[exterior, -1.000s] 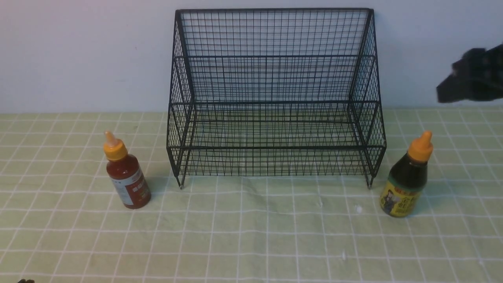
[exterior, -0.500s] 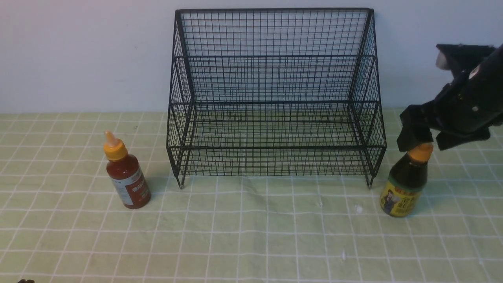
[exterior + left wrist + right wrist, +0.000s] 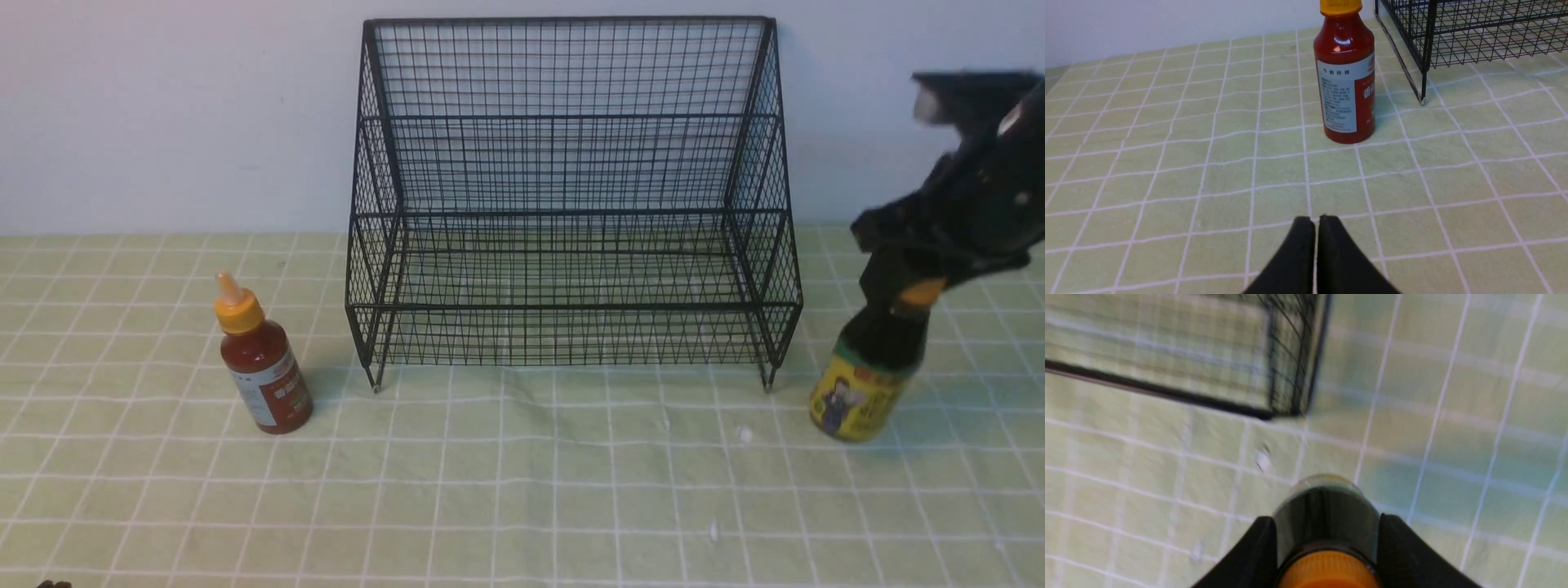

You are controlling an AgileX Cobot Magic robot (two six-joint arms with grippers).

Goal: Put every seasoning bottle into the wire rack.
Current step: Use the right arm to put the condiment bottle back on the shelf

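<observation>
Over checked cloth (image 3: 522,490), right fingers (image 3: 1249,559) clamp the dark bottle (image 3: 865,384).

Red bottle (image 3: 265,380) upright, dark bottle (image 3: 865,392) seemingly tilted

A staged tabletop test setup: green checked tablecloth (image 3: 522,490) against a plain white wall (image 3: 163,122).
</observation>
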